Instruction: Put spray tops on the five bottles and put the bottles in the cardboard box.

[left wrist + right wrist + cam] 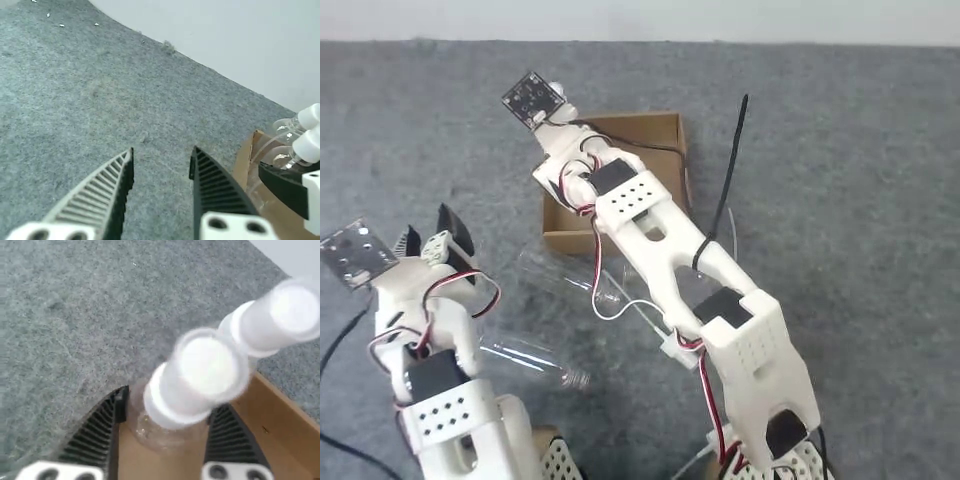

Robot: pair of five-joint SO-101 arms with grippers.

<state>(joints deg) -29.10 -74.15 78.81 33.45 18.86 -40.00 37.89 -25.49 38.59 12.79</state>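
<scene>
Left claw [162,150] spread wide above the grey table [870,200], two clear bottles [535,357] lying between the arms, right claw [171,399] opening around a white-topped bottle [200,370] at the far rim of the cardboard box [660,130], second topped bottle [280,315] beside it, table running on to the white wall [640,20].

A brown open-topped cardboard box [665,135] sits towards the far side of the grey felt-covered table [860,150]. The right arm stretches over the box from the near edge. The right gripper [170,400] is at the box's far left corner, its fingers opening on either side of an upright clear plastic bottle with a white spray top [205,375] in the box. A second clear capped bottle [280,315] stands just beside it. A clear plastic bottle on its side [555,272] lies just in front of the box. Another fallen clear bottle [535,357] lies nearer, between the arms. The left gripper [162,150] hovers over bare table left of the box, fingers apart.
</scene>
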